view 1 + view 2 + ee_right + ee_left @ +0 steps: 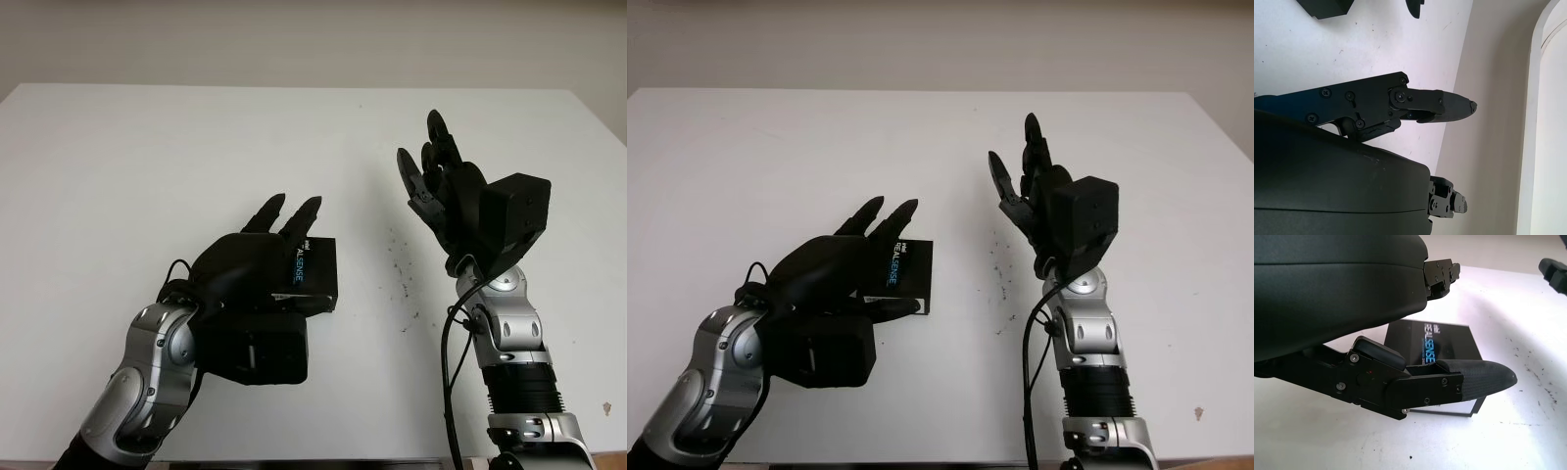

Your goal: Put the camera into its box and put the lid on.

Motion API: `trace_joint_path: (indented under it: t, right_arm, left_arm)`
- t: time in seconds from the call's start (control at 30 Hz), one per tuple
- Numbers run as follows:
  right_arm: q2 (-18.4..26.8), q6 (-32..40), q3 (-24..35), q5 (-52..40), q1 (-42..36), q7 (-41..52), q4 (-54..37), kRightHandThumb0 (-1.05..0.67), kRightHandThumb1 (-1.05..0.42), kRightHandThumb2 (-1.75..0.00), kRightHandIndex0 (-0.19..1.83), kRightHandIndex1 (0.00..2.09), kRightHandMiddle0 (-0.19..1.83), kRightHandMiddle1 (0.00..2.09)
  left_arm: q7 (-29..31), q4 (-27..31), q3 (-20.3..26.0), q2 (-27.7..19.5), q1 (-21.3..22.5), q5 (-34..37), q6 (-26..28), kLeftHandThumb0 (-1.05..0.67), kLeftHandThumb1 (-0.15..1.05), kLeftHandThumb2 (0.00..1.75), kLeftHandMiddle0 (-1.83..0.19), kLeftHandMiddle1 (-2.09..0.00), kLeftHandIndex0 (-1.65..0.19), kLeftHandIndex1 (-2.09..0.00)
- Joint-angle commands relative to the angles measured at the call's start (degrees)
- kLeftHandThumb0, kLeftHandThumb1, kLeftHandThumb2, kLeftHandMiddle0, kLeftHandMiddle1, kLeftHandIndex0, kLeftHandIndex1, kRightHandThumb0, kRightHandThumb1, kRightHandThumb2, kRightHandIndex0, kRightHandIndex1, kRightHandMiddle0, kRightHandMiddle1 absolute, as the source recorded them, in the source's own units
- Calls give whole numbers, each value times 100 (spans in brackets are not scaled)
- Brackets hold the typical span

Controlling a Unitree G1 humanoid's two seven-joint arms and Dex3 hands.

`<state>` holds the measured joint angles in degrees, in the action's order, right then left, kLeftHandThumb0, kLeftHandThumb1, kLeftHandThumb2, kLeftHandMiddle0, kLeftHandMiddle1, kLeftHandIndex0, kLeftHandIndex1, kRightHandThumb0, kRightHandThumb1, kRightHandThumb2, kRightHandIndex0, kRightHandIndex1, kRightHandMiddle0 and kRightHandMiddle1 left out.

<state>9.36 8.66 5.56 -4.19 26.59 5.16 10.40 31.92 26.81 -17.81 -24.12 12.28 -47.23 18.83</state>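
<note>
Black left hand [257, 262] over box [318, 274], possibly gripping, right hand [438, 186] raised, empty.

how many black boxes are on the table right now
1. The black RealSense box lies on the white table, partly under the open left hand. The open right hand is raised off to its right. The box beneath the left hand is partly visible.

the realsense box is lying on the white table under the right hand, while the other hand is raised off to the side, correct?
Not quite: the left hand is over the RealSense box, as the left eye view shows. The box does lie on the white table, and the right hand is raised, open, to the side.
</note>
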Motion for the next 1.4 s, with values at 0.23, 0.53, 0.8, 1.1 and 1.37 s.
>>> trace_joint_path:
  t: [0.23, 0.53, 0.8, 1.1, 1.37]
  right_arm:
    - [22, -1, 6, 29, -3, -22, -88, -55, -105, -39, -14, 6, -8, 6]
    - [11, -35, 7, 63, -19, -23, -75, -55, -105, -40, -14, 6, -8, 6]
    - [-15, 39, 0, -11, -20, 47, -117, -57, -105, -40, -15, 5, -9, 5]
    - [-85, 217, -81, -16, -94, 35, -283, -56, -105, -40, -16, 5, -11, 5]
    - [-225, 245, -118, -53, -175, 19, -247, -58, -105, -42, -17, 5, -11, 5]
  left_arm:
    - [36, 184, 47, 9, -224, -30, 90, -88, 105, 60, 19, 0, 19, 0]
    - [-769, -475, 307, 107, -281, 234, -131, -88, 105, 69, 19, 0, 19, 0]
    - [-1846, -928, 1815, 992, -174, 2689, -706, -81, 105, 58, 19, 0, 19, 0]
    - [-2647, -2100, 2930, 1546, 412, 4633, -1200, -78, 105, 64, 19, 0, 19, 0]
    - [-2440, -2929, 3395, 1569, 606, 5912, -1266, -79, 105, 60, 19, 0, 19, 0]
